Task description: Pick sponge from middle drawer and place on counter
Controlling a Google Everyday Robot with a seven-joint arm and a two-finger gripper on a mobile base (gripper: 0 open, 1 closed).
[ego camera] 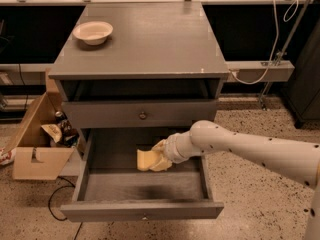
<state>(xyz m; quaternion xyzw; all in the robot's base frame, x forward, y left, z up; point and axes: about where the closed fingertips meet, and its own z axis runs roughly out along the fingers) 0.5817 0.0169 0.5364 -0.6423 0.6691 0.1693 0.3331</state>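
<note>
The pale-yellow sponge (145, 160) hangs over the middle of the open middle drawer (145, 188), a little above its grey floor, with a shadow beneath it. My gripper (159, 156) reaches in from the right on the white arm and is shut on the sponge's right side. The grey counter (155, 39) is the cabinet's top, above the drawers.
A cream round bowl (93, 32) sits at the counter's back left. A shut drawer front with a metal knob (143, 115) is just above the open drawer. An open cardboard box (35, 144) with clutter stands on the floor at left. A cable (252, 79) hangs at right.
</note>
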